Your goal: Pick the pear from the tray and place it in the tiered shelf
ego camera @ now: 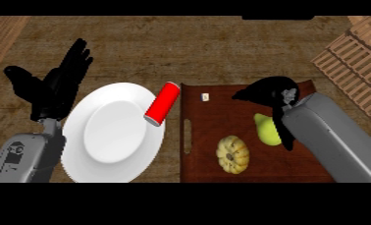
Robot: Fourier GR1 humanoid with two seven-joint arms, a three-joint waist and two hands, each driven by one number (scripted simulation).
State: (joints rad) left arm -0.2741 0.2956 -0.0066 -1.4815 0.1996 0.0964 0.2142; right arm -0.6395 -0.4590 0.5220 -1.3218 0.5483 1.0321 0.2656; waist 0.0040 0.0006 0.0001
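Pear [267, 129] on brown tray [210, 165], beside squash [233, 154]. Right hand [272, 93] curled above pear, contact unclear. Left hand [62, 81] open, resting left of white plate [112, 130]. Red can [163, 103] between plate and tray. Slatted shelf [348, 62] at right edge.

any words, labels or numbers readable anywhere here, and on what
None can be read.
Small white tag on the tray: too small to tell whether it carries text.
Red can by the plate: no label shows.
Pear, small squash, right hand, left hand: no markings.
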